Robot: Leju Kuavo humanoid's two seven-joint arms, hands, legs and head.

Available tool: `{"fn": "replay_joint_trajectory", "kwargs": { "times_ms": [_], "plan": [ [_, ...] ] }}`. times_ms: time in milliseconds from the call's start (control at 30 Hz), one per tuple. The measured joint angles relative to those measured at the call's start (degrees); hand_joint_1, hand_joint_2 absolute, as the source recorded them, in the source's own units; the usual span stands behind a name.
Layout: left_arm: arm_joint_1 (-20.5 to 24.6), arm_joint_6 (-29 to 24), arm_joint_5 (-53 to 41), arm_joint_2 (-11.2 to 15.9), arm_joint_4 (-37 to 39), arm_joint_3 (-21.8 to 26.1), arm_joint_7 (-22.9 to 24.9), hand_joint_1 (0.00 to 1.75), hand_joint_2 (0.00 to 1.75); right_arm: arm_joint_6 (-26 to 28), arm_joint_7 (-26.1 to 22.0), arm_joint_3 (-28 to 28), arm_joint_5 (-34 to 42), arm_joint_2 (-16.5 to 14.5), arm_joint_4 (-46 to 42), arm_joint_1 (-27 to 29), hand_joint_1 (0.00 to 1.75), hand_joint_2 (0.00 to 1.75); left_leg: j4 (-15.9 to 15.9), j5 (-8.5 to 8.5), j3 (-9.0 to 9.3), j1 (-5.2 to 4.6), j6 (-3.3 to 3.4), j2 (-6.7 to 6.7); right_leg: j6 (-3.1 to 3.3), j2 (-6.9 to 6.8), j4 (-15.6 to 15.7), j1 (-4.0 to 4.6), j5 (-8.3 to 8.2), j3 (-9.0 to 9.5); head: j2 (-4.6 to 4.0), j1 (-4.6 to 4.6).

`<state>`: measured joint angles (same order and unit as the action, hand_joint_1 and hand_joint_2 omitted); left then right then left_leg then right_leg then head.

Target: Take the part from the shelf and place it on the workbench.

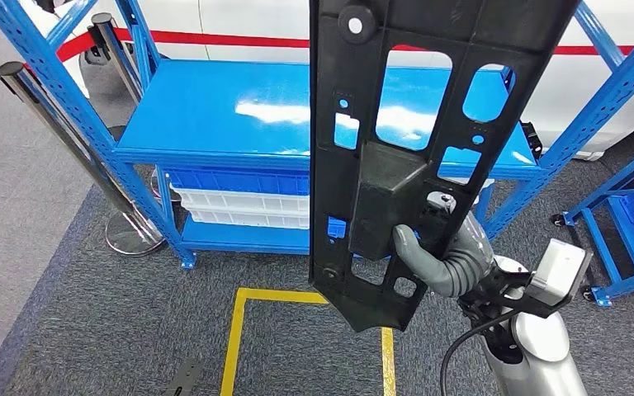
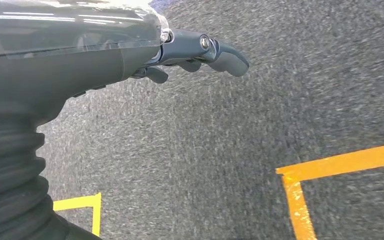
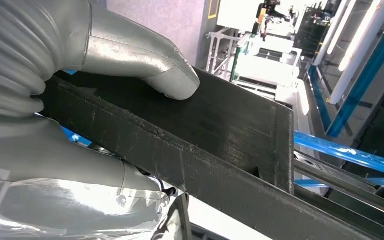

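The part (image 1: 413, 124) is a long black plastic panel with several cut-out windows. It stands nearly upright in front of me, lifted off the blue shelf (image 1: 215, 115). My right hand (image 1: 450, 260) grips it near its lower end, thumb across the front face. Close up, the right wrist view shows the thumb pressed on the part's flat face (image 3: 220, 130) and my right hand (image 3: 80, 100) wrapped around its edge. My left hand (image 2: 200, 52) hangs over the grey carpet with its fingers loosely curled and holds nothing.
The blue shelf's top deck is bare and shiny; white and blue bins (image 1: 239, 198) sit on its lower level. A chrome stanchion post (image 1: 74, 140) stands at the left. Yellow floor tape (image 1: 239, 330) marks a box on the carpet. Another blue rack (image 1: 627, 214) stands at the right.
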<state>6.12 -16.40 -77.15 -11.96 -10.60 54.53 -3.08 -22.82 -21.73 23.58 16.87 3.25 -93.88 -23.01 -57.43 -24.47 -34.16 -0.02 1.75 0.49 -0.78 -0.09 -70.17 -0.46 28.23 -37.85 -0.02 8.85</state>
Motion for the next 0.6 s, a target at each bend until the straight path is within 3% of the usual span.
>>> {"fn": "replay_joint_trajectory", "kwargs": {
  "times_ms": [67,100,133,200,233,267,300,367,400,433,467,533,600],
  "plan": [
    [0.02,0.02,-0.01,-0.08,0.0,0.0,-0.03,0.0,1.75,-0.12,-0.08,-0.03,0.12,0.01,0.08,-0.16,1.75,1.75,-0.65,0.53,-1.16,-0.09,-0.24,-0.03,0.97,0.05,7.68,0.37,-0.44,5.37,0.0,0.0],
    [0.05,0.04,-0.02,-0.12,0.0,0.0,-0.04,0.0,1.75,-0.16,-0.12,-0.05,0.16,0.01,0.11,-0.26,1.75,1.75,-0.79,0.89,-1.5,-0.06,-0.51,-0.03,1.24,0.07,10.45,0.59,0.01,7.01,0.0,0.01],
    [0.07,0.07,-0.07,-0.16,0.0,0.0,-0.05,0.0,1.75,-0.17,-0.17,-0.08,0.2,0.02,0.14,-0.36,1.75,1.75,-0.72,1.33,-1.73,0.06,-0.84,0.0,1.41,0.09,11.94,0.8,0.47,7.67,0.0,0.0],
    [0.05,0.11,-0.16,-0.16,0.0,-0.01,-0.07,0.0,1.75,-0.19,-0.28,-0.11,0.31,0.04,0.21,-0.47,1.75,1.75,-0.41,2.03,-1.96,0.23,-1.57,-0.03,1.58,-0.02,13.04,0.82,-0.47,7.61,0.0,0.01],
    [0.01,0.13,-0.21,-0.15,0.0,-0.01,-0.07,0.0,1.75,-0.2,-0.34,-0.11,0.38,0.04,0.23,-0.52,1.75,1.75,-0.69,1.37,-2.25,0.24,-1.86,-0.11,1.86,-0.13,13.47,0.64,-1.16,7.35,0.0,0.0],
    [-0.02,0.14,-0.24,-0.14,0.0,-0.01,-0.06,0.0,1.75,-0.22,-0.4,-0.11,0.44,0.04,0.24,-0.55,1.75,1.75,-1.67,-0.05,-2.7,0.21,-2.12,-0.19,2.18,-0.28,13.88,0.38,-1.85,7.0,0.0,0.02],
    [-0.03,0.14,-0.27,-0.11,0.0,-0.02,-0.05,0.0,1.75,-0.23,-0.47,-0.11,0.49,0.04,0.25,-0.57,1.75,1.75,-3.97,-2.56,-3.43,0.3,-2.4,-0.26,2.4,-0.43,14.15,0.12,-2.52,6.47,0.0,0.02],
    [-0.03,0.14,-0.34,-0.09,0.0,-0.02,-0.05,0.0,1.75,-0.24,-0.57,-0.11,0.55,0.04,0.25,-0.56,1.75,1.75,-11.01,-7.78,-5.02,0.66,-2.98,-0.28,2.58,-0.52,14.06,0.08,-3.63,5.03,0.0,0.02],
    [-0.03,0.14,-0.38,-0.09,0.0,-0.02,-0.04,0.0,1.75,-0.25,-0.6,-0.11,0.55,0.05,0.26,-0.49,1.75,1.75,-14.5,-9.14,-5.48,0.89,-3.3,-0.28,2.46,-0.56,13.92,0.04,-4.21,4.19,0.0,0.02],
    [-0.04,0.14,-0.4,-0.07,0.0,-0.02,-0.04,0.0,1.75,-0.25,-0.61,-0.1,0.55,0.05,0.26,-0.42,1.75,1.75,-16.47,-8.89,-5.28,1.08,-3.58,-0.27,2.31,-0.59,13.71,-0.02,-4.75,3.33,0.0,0.02],
    [-0.04,0.14,-0.44,-0.05,0.0,-0.02,-0.03,0.0,1.75,-0.23,-0.63,-0.1,0.55,0.05,0.26,-0.34,1.75,1.75,-16.7,-7.42,-4.28,1.25,-3.83,-0.27,2.1,-0.61,13.41,-0.14,-5.26,2.41,0.0,0.02],
    [0.0,0.14,-0.5,-0.02,0.0,-0.02,-0.03,0.0,1.75,-0.21,-0.64,-0.1,0.56,0.05,0.25,-0.26,1.75,1.75,-11.7,-4.15,0.17,1.62,-4.32,-0.28,1.5,-0.6,12.59,-0.44,-6.11,0.65,0.0,0.02],
    [0.12,0.15,-0.6,-0.02,0.0,-0.02,-0.03,0.0,1.75,-0.18,-0.68,-0.15,0.57,0.06,0.2,-0.26,1.75,1.75,-3.71,-4.7,5.49,1.53,-4.3,-0.46,0.74,-0.55,11.8,-0.51,-6.92,-0.6,0.0,0.02]
  ]
}}
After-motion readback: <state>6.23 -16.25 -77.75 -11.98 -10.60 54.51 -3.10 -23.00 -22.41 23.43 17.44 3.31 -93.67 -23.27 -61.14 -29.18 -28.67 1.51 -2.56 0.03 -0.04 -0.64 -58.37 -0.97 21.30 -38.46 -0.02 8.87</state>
